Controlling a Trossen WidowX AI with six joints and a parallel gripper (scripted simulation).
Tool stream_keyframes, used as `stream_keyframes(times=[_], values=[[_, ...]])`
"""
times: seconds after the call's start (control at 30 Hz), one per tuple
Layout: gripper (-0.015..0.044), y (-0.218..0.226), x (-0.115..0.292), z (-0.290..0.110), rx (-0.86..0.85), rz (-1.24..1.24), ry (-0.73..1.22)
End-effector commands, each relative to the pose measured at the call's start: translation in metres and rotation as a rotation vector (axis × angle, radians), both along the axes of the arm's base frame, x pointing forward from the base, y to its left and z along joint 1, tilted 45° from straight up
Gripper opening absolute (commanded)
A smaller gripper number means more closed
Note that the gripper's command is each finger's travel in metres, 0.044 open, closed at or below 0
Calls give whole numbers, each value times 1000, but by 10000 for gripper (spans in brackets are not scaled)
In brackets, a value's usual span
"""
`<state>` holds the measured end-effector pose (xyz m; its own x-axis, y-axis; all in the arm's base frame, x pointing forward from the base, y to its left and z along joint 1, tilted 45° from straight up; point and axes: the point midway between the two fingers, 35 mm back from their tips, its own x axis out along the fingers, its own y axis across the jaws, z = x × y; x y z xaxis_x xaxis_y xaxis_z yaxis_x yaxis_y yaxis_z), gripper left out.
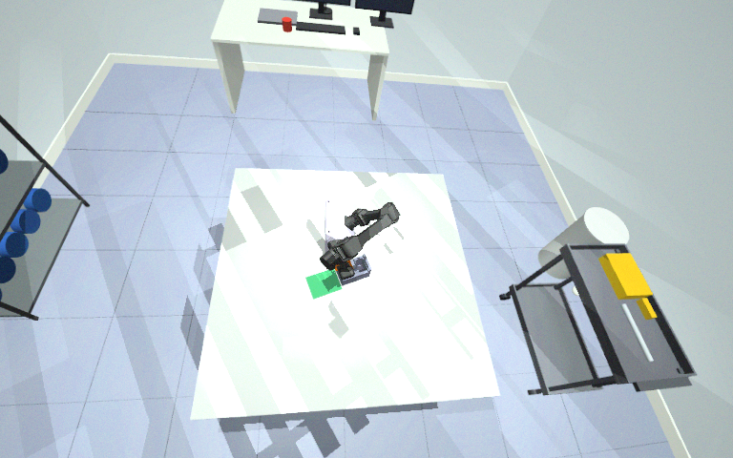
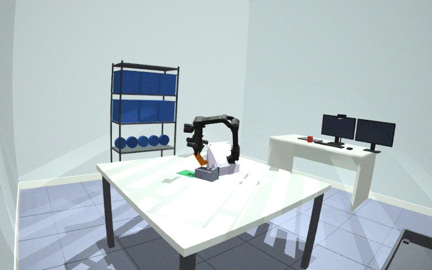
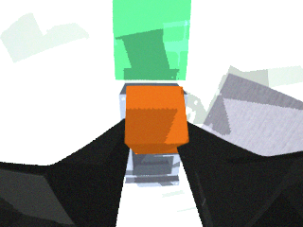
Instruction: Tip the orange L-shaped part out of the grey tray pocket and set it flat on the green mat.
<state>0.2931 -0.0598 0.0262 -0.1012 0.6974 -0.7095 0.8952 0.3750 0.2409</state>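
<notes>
My gripper (image 3: pixel 151 124) (image 2: pixel 195 150) (image 1: pixel 333 262) is shut on the orange L-shaped part (image 3: pixel 155 120) (image 2: pixel 199 158). The part hangs tilted from the fingers, lifted clear above the grey tray (image 2: pixel 207 174) (image 1: pixel 361 274) (image 3: pixel 151 166). In the wrist view the part covers most of the tray's pocket. The green mat (image 3: pixel 151 26) (image 2: pixel 185 172) (image 1: pixel 319 286) lies flat on the white table right beside the tray, just beyond the held part in the wrist view. A dark shadow falls across the mat's near half.
The arm's white base block (image 2: pixel 219 156) stands right behind the tray. The white table (image 2: pixel 203 206) (image 1: pixel 345 345) stands in a room with a shelf of blue boxes (image 2: pixel 143 95), a desk with monitors (image 2: pixel 318 146) and a cart (image 1: pixel 611 318).
</notes>
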Motion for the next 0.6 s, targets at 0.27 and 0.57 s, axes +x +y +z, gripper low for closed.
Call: stream_keyframes(times=[0.27, 0.57], values=[[0, -34, 19, -35, -7, 4, -6], [0, -58, 32, -59, -9, 4, -8]])
